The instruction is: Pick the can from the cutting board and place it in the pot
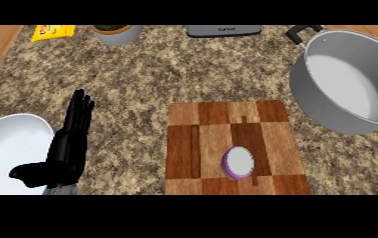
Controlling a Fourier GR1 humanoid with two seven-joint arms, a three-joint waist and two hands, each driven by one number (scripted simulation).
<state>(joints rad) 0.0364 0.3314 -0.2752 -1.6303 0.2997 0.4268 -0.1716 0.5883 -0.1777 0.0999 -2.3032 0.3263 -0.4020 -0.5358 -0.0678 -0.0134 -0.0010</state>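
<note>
1. The can (238,162) stands upright on the cutting board (214,132), toward six o'clock.
2. The pot (347,82) sits at two o'clock.
3. The left hand (68,144) rests at eight o'clock, fingers straight, holding nothing.

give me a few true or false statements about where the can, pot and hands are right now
1. The can stands on the cutting board. True.
2. The can is already inside the pot. False: the pot holds nothing visible, and the can is on the board.
3. The left hand is open, fingers straight, at the view's left. True.
4. The left hand is curled round the can. False: it is apart from the can, left of the board, next to the white plate.
5. The pot sits to the right of the cutting board. True.
6. The right hand is above the pot. False: no right hand shows in the view.
</note>
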